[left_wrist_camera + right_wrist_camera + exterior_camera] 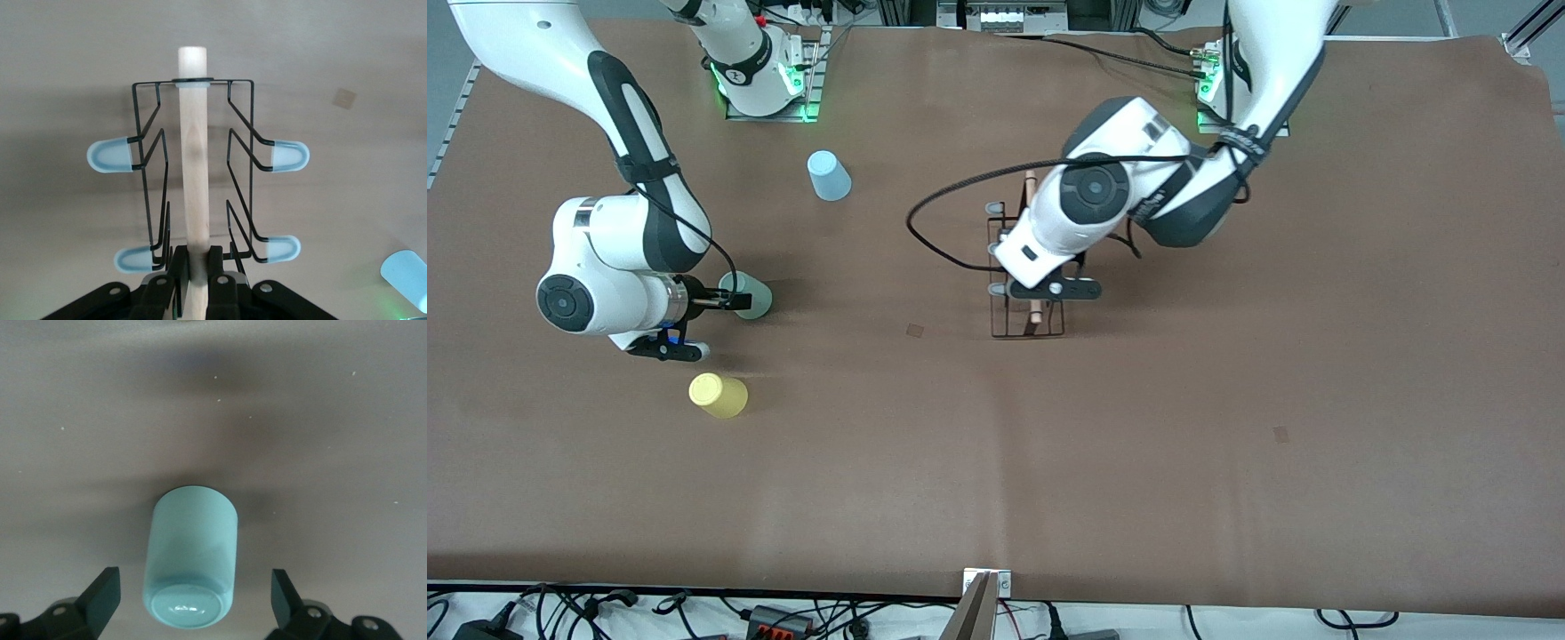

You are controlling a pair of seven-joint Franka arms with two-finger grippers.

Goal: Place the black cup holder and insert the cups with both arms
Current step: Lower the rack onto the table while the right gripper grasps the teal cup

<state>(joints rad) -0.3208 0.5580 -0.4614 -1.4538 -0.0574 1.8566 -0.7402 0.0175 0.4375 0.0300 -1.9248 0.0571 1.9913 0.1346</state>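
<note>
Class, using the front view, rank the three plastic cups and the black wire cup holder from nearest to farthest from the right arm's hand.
1. Pale green plastic cup: between the open fingers of the right hand.
2. Yellow plastic cup: nearer the front camera than the green one.
3. Light blue plastic cup: toward the robots' bases.
4. Black wire cup holder: mid-table, its wooden bar gripped by the left hand.

Bright even overhead light, soft shadows — wrist views slightly hazy
</note>
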